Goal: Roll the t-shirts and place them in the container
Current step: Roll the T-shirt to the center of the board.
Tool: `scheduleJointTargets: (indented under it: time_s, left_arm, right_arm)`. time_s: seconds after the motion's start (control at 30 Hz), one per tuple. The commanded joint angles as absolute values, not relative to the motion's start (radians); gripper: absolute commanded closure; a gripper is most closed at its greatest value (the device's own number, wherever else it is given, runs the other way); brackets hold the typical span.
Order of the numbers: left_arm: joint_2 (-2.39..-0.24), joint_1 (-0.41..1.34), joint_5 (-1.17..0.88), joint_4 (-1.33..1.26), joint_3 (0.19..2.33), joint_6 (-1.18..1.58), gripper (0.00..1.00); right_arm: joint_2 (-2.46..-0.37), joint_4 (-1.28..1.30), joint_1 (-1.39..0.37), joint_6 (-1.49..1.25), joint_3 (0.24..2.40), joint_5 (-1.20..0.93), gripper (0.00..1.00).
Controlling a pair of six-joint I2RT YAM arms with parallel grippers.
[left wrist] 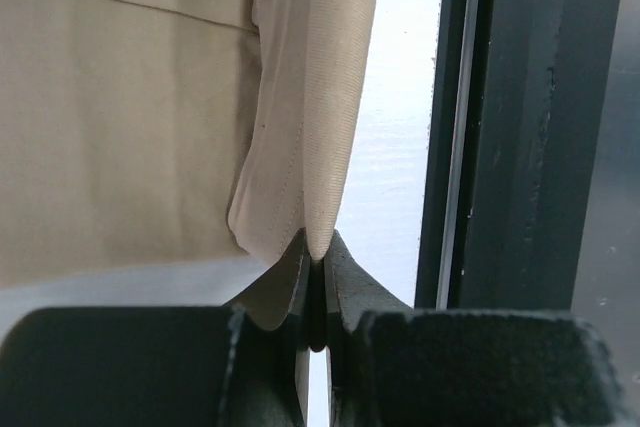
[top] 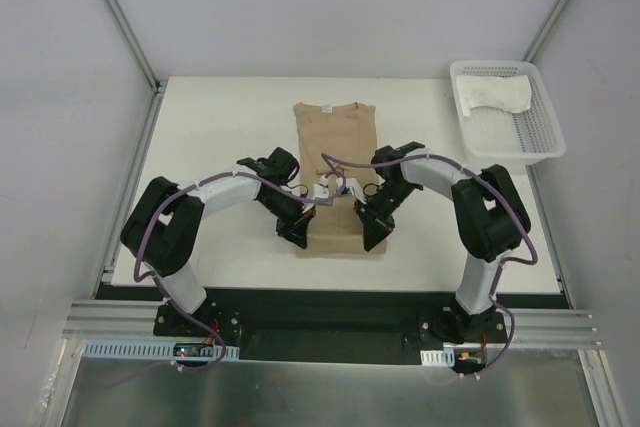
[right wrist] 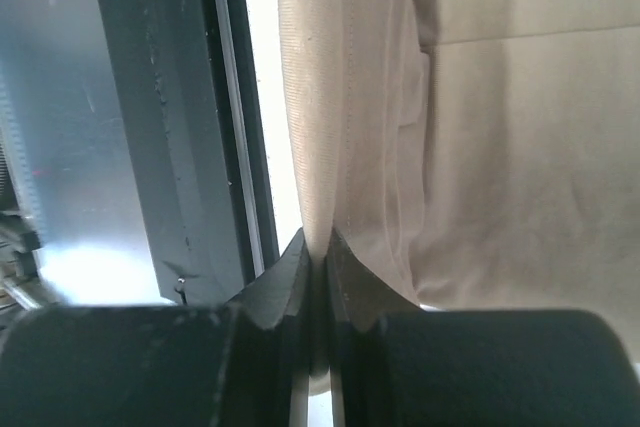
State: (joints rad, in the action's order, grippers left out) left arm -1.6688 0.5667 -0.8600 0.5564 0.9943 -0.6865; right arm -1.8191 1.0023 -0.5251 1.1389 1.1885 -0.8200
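**Both claws pinch the near hem of the tan t-shirt (top: 335, 142) — my worry is a lost or lopsided grip once the roll starts.**

From above, the tan t-shirt lies flat mid-table (top: 220, 127), collar away from me. The left gripper (top: 297, 235) and right gripper (top: 373, 235) are at its near corners. The white t-shirt (top: 497, 97) sits in the basket (top: 548, 142) at the far right, well apart. The purple cables (top: 335, 179) droop over the cloth and could drag it. In the left wrist view, the left gripper (left wrist: 317, 252) is pressed together on only a thin fold of the tan t-shirt (left wrist: 310, 127), and I judge a sharp pull could free it. In the right wrist view, the right gripper (right wrist: 318, 252) is clamped on the tan t-shirt (right wrist: 340, 97) with the same shallow bite. If one arm leads, the roll would skew (or one corner drops).
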Motion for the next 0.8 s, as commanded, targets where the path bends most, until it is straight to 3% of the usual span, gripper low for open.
scheduleJointTargets:
  time_s: [0.0,0.77]
  left_arm:
    - [-1.742,0.548,-0.902,0.702,1.069,-0.695,1.00]
    - [-1.993,0.492,-0.761,0.776,1.272,-0.647,0.98]
  right_arm:
    - [-1.920,1.198,-0.483,1.226,1.284,-0.865,0.92]
    - [-2.301,1.394,-0.423,1.163,1.591,-0.828,0.93]
